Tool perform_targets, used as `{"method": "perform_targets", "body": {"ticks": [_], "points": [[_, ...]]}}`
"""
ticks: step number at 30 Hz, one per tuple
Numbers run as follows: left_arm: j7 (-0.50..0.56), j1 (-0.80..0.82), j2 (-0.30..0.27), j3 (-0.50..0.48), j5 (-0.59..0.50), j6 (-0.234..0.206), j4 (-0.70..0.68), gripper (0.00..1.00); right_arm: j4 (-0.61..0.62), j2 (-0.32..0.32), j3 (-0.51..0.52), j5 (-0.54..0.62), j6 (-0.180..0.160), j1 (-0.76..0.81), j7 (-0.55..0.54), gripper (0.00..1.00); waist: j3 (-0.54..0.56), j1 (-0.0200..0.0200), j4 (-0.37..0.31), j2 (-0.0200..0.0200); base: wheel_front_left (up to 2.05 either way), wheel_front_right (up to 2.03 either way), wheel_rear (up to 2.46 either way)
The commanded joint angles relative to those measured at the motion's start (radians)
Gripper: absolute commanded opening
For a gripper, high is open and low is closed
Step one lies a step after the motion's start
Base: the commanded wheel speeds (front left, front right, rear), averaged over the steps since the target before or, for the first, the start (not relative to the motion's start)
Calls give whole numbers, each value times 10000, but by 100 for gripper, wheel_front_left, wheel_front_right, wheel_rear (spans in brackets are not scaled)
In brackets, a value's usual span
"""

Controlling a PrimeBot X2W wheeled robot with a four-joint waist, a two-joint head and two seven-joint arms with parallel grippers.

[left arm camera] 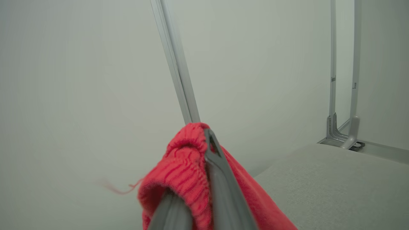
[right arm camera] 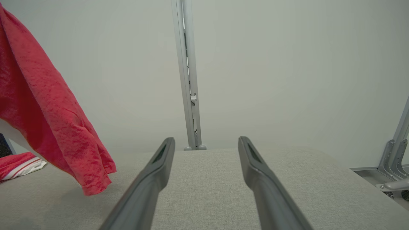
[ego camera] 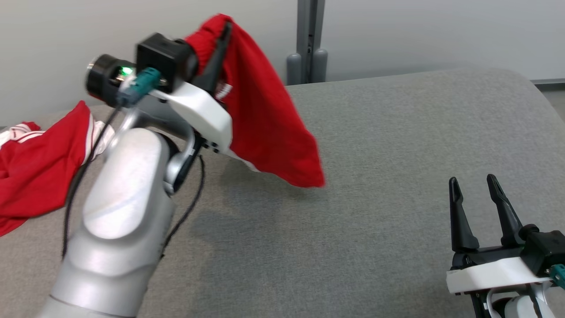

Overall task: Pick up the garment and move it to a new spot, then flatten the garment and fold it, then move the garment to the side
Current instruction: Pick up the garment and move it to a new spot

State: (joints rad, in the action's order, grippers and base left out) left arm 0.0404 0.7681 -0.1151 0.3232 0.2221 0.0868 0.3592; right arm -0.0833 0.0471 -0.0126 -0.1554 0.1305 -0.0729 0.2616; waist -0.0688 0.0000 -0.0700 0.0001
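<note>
Red garment [ego camera: 265, 119] hangs over the grey bench [ego camera: 388, 212], its ribbed edge clamped in your left gripper [ego camera: 226, 30]. Your right gripper [ego camera: 473, 182] sits low at the right, fingers apart, empty.

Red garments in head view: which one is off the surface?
The plain red garment, hanging from the shut left gripper. The white-striped garment lies crumpled on the grey surface at far left.
</note>
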Motion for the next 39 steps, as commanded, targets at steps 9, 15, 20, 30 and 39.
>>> {"method": "perform_targets", "body": {"ticks": [9, 15, 20, 30, 39], "points": [[-1101, 852, 582, 1407, 258, 132, 898, 0, -17, 62, -231, -211, 5, -296, 53, 100, -527, 0, -1044, -1, 0, 0, 0], [-2371, 1310, 619, 2155, 663, 100, 1562, 0, -27, 61, -336, -254, 5, -413, 53, 100, -842, 0, -1442, -1, 0, 0, 0], [-2652, 1117, 623, 2685, 1159, -53, 2055, 0, 21, 62, -341, -259, 5, -451, 53, 100, -1048, 0, -1529, -1, 0, 0, 0], [-2961, -208, 480, 2799, 1765, -486, 3851, 0, 23, 61, -171, -155, 5, -511, 53, 100, -1321, 0, -1317, -1, 0, 0, 0], [-3045, -1383, 145, 2260, 2233, -770, 4876, 0, -90, 61, -142, -128, 5, -391, 53, 100, -1110, 0, -934, -1, 0, 0, 0]]}}
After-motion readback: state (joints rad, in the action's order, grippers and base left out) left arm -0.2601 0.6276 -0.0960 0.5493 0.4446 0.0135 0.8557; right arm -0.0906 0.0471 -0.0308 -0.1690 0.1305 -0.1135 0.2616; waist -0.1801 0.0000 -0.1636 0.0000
